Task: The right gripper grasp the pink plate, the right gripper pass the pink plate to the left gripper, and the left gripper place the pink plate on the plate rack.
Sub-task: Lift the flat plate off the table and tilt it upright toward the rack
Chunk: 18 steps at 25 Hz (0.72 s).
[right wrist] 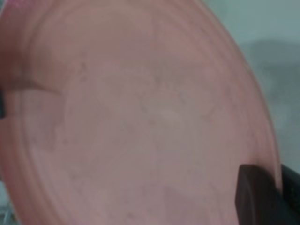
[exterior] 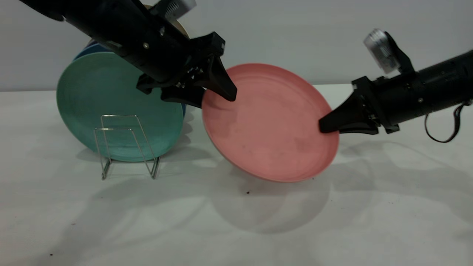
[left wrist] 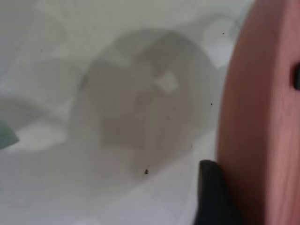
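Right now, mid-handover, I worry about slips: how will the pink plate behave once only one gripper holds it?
The pink plate looks rigid, so it probably won't flex. Once pinched only at its rim by the left gripper, it may pivot. The right gripper holds the opposite rim.

The left arm reached down from eleven o'clock, its left gripper (exterior: 218,98) closing on the pink plate (exterior: 269,122) at the rim's ten o'clock edge. The right arm came in from three o'clock, the right gripper (exterior: 327,126) pinching the opposite rim.

White table (exterior: 332,229) carries the plate rack (exterior: 127,146).
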Tool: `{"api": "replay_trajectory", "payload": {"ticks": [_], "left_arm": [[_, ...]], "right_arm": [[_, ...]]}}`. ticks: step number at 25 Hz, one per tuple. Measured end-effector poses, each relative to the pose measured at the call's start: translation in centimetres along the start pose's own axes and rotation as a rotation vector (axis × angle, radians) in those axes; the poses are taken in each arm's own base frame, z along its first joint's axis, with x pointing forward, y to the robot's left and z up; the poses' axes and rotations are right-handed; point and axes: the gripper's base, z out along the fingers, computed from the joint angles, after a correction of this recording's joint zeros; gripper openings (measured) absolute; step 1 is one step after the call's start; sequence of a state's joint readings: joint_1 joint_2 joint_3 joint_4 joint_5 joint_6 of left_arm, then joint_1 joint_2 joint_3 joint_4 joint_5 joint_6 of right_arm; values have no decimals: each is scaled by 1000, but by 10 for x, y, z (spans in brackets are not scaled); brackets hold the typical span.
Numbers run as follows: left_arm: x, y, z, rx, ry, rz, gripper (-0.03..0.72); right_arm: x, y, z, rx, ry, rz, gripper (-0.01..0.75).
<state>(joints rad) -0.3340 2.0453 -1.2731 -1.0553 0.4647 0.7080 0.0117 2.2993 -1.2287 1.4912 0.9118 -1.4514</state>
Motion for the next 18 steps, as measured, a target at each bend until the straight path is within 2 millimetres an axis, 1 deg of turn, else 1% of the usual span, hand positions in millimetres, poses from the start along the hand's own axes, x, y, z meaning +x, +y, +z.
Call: {"api": "replay_trajectory", "payload": {"ticks": [1,4,5,6,9,11,14,15,16,18], "left_arm": [[0,0,0,1,-2,-6,367],[-1,1,1,-1,-9,-13,135],[-1,1,1,-4,-12,-9,91],[-1,2,1,-10,-16,-3,70],[-2,2,1,-14,-24,-7,63],[-2,2,1,-7,-25,-14,63],[-3,0,1,5,-27,6,62],[-3,-1,0,10,-29,19,62],[-3,-2,-1,15,-31,30,62],[-4,-3,-4,8,-35,95,56]], "right_arm": [[1,2,2,-2,7,-9,13],[1,3,2,-4,18,-25,13],[0,5,1,-4,16,-29,13],[-2,7,-1,-3,10,-35,14],[-9,15,-7,-5,-8,-67,49],[-15,22,-13,-3,-15,-99,108],[-29,40,-30,9,-53,-160,255],[-36,49,-38,13,-76,-185,315],[-41,57,-47,20,-100,-208,374],[-56,80,-73,26,-174,-254,471]]}}
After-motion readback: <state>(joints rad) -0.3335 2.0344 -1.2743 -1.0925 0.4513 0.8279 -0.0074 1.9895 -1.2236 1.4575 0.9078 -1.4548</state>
